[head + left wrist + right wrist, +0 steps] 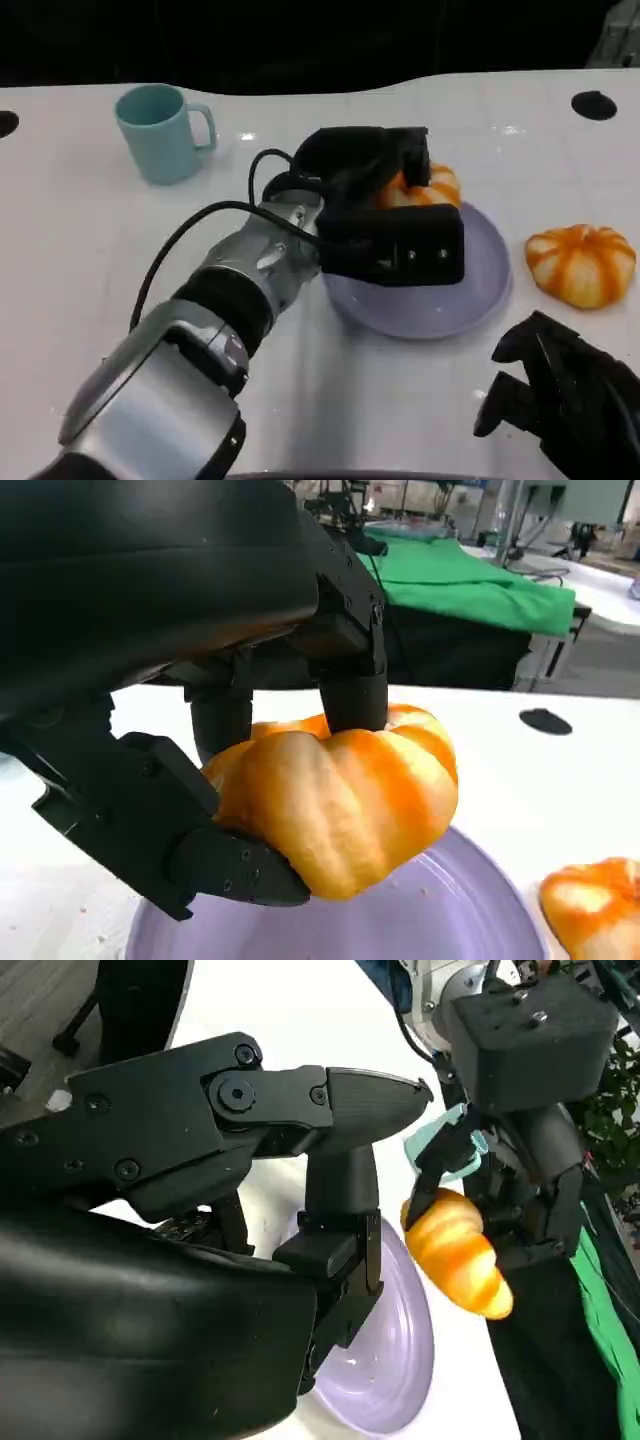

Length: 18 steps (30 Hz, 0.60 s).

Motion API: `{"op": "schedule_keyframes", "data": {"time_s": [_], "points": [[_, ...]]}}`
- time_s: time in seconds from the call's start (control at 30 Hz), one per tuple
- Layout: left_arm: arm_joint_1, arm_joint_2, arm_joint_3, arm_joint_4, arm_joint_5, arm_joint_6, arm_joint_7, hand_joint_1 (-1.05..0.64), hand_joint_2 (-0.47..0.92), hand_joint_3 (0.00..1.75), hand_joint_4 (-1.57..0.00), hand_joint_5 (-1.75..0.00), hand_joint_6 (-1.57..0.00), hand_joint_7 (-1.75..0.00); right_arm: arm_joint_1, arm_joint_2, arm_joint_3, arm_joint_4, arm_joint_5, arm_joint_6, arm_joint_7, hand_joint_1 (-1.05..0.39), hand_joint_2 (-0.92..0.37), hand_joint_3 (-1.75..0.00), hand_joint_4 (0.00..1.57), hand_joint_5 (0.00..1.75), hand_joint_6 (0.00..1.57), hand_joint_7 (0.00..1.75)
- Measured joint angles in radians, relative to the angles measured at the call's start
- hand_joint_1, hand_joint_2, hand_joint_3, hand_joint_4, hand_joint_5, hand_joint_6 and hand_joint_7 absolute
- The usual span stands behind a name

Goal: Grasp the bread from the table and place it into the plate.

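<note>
Left hand (385,205) has the bread (335,795) clamped and hanging just above the lavender plate (480,290)

Fingers (350,685) press down on the crust from above while the thumb side cups it from below, and the loaf looks light, soft and a little springy, so a gentle squeeze across its plump middle seems the right hold, since anything harder would likely dent it; the glossy striped crust could slip if the grip loosens early. The right hand (560,390) rests low near the table edge, fingers loosely apart and holding nothing. A second bread (582,262) sits on the table just beside the plate, with a teal mug (160,130) well apart at the far left
</note>
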Motion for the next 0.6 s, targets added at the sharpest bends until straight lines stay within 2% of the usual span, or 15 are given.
{"op": "schedule_keyframes", "data": {"time_s": [0.03, 0.1, 0.2, 0.37, 0.43, 0.47, 0.53, 0.6], "points": [[0.0, -0.003, 0.0, 0.004, 0.0, 0.002, -0.005, -0.22, 0.73, 0.54, -0.84, -1.75, -0.79, -0.97, 0.0, 0.0, 0.0, 0.0, -0.001, -0.002, 0.001, -0.46, -0.92, -0.4, 0.66, 1.75, 0.51, 1.61], [-0.001, -0.01, 0.0, 0.01, 0.001, 0.012, -0.017, -0.22, 0.77, 0.46, -0.81, -1.75, -0.89, -0.72, 0.0, 0.0, 0.001, 0.0, -0.002, -0.01, 0.003, -0.46, -0.92, -0.4, 0.66, 1.75, 0.51, 1.61], [-0.002, -0.018, 0.001, 0.024, 0.001, 0.03, -0.034, -0.24, 0.85, 0.36, -0.8, -1.75, -0.95, -0.62, 0.001, 0.0, 0.002, 0.0, -0.003, -0.013, 0.004, -0.46, -0.92, -0.4, 0.66, 1.75, 0.52, 1.61], [-0.003, -0.038, -0.003, 0.041, 0.006, 0.05, -0.034, -0.23, 0.89, 0.27, -0.78, -1.75, -0.93, -0.69, 0.005, 0.0, 0.008, -0.001, -0.006, -0.013, 0.0, -0.45, -0.92, -0.41, 0.65, 1.75, 0.51, 1.61], [-0.003, -0.044, -0.015, 0.045, 0.011, 0.052, -0.034, -0.22, 0.9, 0.21, -0.73, -1.75, -0.83, -0.92, 0.007, 0.0, 0.01, -0.001, -0.006, -0.013, 0.0, -0.45, -0.92, -0.42, 0.65, 1.75, 0.51, 1.62], [-0.003, -0.046, -0.019, 0.048, 0.012, 0.052, -0.034, -0.22, 0.9, 0.15, -0.69, -1.61, -0.79, -0.88, 0.008, 0.0, 0.011, -0.001, -0.007, -0.013, 0.0, -0.45, -0.92, -0.42, 0.65, 1.75, 0.51, 1.62], [-0.003, -0.048, -0.015, 0.051, 0.004, 0.049, -0.048, -0.23, 0.9, 0.11, -0.62, -1.51, -0.71, -0.78, 0.009, -0.001, 0.013, -0.001, -0.008, -0.014, 0.001, -0.45, -0.92, -0.42, 0.65, 1.75, 0.5, 1.62], [-0.003, -0.048, -0.004, 0.057, -0.008, 0.041, -0.083, -0.28, 0.92, 0.15, -0.5, -1.21, -0.62, -0.44, 0.009, -0.001, 0.013, -0.002, -0.008, -0.017, 0.001, -0.45, -0.92, -0.42, 0.65, 1.75, 0.5, 1.62]]}}
